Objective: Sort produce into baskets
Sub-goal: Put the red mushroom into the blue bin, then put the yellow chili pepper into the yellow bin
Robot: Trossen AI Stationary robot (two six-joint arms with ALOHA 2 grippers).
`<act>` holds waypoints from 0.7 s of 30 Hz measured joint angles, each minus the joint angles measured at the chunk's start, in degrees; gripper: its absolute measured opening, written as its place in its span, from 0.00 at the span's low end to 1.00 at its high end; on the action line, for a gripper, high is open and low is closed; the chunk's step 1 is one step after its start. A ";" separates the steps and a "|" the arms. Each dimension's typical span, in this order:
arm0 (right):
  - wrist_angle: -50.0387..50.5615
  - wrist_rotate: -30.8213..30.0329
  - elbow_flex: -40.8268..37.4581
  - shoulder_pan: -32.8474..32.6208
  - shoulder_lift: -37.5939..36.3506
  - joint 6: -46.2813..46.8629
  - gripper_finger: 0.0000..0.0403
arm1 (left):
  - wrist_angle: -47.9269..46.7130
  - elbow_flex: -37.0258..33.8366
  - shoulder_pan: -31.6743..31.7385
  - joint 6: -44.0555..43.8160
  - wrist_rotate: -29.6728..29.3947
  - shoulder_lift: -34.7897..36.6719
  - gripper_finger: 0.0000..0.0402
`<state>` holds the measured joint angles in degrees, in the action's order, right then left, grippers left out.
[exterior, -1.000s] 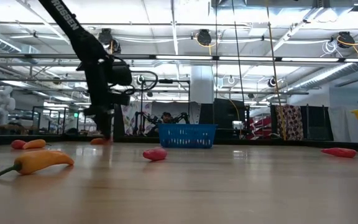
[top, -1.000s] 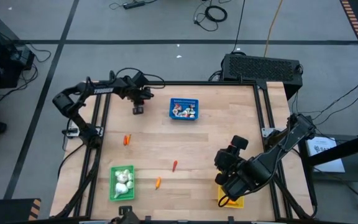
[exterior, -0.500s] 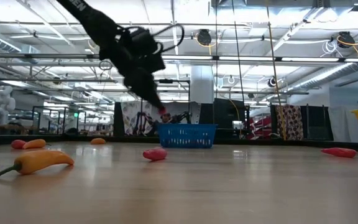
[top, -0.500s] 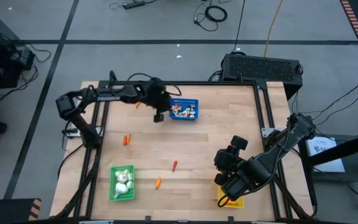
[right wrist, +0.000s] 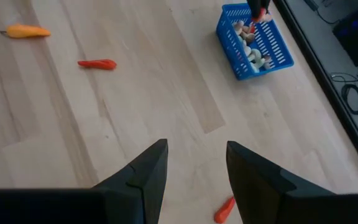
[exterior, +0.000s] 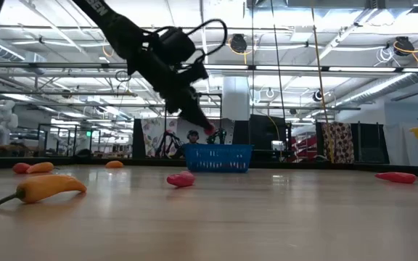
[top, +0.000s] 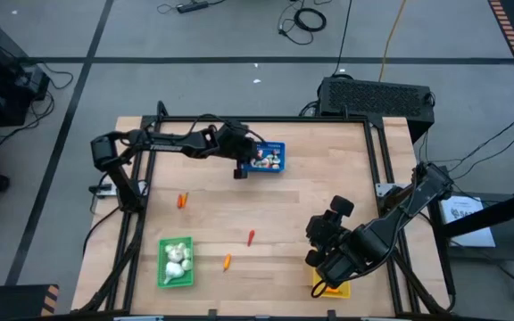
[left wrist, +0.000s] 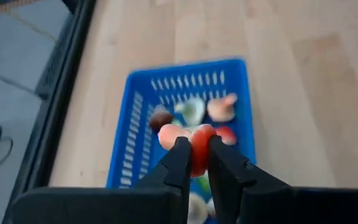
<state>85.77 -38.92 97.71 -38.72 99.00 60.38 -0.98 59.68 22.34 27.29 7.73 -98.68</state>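
Note:
My left gripper (left wrist: 197,147) is shut on a small red-and-white produce piece (left wrist: 178,134) and hangs over the left part of the blue basket (top: 266,156), which holds several small round pieces. In the low view the gripper (exterior: 206,128) slants down above the basket (exterior: 218,156). My right gripper (right wrist: 194,163) waits open over the near right of the table, by the yellow basket (top: 330,287). The green basket (top: 175,262) at the near left holds white bulbs. Loose sticks lie on the table: orange (top: 182,200), red (top: 251,237), orange (top: 227,261). My left gripper pinches the piece's red part (left wrist: 199,140) between its two fingertips, and a pale part sticks out to one side. The fingers slant down from the table's left. The piece is lifted clear, above the blue basket's inside.
In the low view an orange pepper (exterior: 42,188), a red piece (exterior: 181,179) and a red stick (exterior: 395,176) lie on the wood. Dark rails frame the table's left and right edges (top: 141,178). Bare wood lies in the table's middle.
My left gripper has risen from the table at the far left and swung toward the table's right to the blue basket. It has tipped from pointing straight down to a forward slant. It carries the red-and-white piece, now lifted clear.

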 joint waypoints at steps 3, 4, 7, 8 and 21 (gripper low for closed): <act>-0.48 0.02 0.00 0.00 0.00 -0.06 0.39 | -0.64 -0.08 0.16 0.04 -1.81 -0.73 0.14; -0.48 0.02 0.00 0.00 0.00 -0.16 0.39 | -0.60 -0.07 0.18 0.02 -2.72 -0.81 0.16; -0.51 0.02 0.00 0.00 0.00 -0.81 0.39 | -0.40 -0.07 0.00 0.04 -5.94 -0.81 0.22; -0.57 0.02 0.00 0.00 0.00 -0.92 0.39 | -0.38 -0.07 -0.02 0.01 -6.37 -0.80 0.24; -0.80 0.00 0.00 0.00 0.00 -1.31 0.39 | -5.23 0.83 -1.37 -1.43 -10.30 1.37 0.34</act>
<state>84.97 -38.92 97.71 -38.72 99.00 59.07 -6.21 60.51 20.97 25.86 -2.57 -97.31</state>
